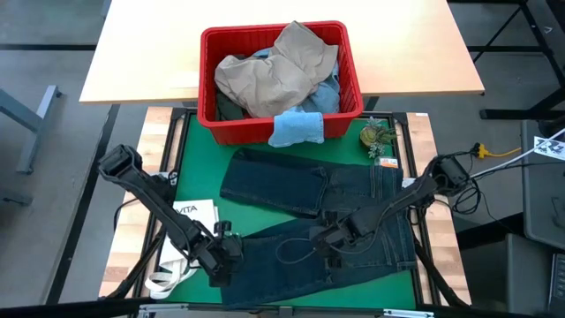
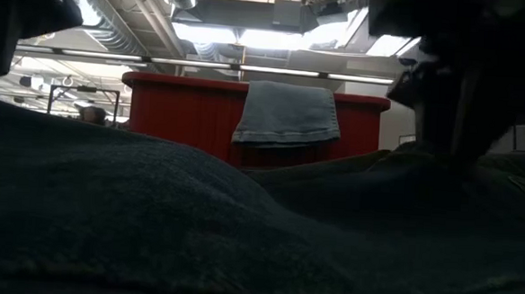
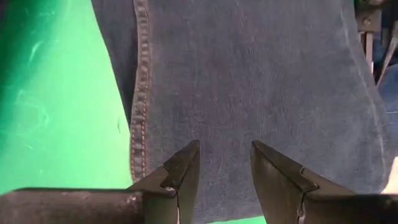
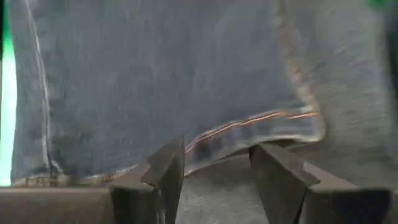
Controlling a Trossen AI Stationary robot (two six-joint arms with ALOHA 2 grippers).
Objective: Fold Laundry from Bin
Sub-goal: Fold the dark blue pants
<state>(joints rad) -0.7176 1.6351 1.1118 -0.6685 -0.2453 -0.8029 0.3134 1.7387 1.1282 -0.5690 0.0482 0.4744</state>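
Jeans [image 1: 318, 225] lie spread over the green surface [image 1: 199, 168] from above, red bin [image 1: 281, 124] at the far edge. Left gripper [image 3: 224, 165] hovers near their seam, fingers apart. Right gripper [image 4: 217, 168], fingers apart, overhangs a hem.

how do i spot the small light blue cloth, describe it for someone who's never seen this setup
Find the red bin at the far edge of the green mat. The small light blue cloth hangs over the bin's near rim, draping down its outside wall. Unlike the other garments, it is pale, small and hanging over the rim.
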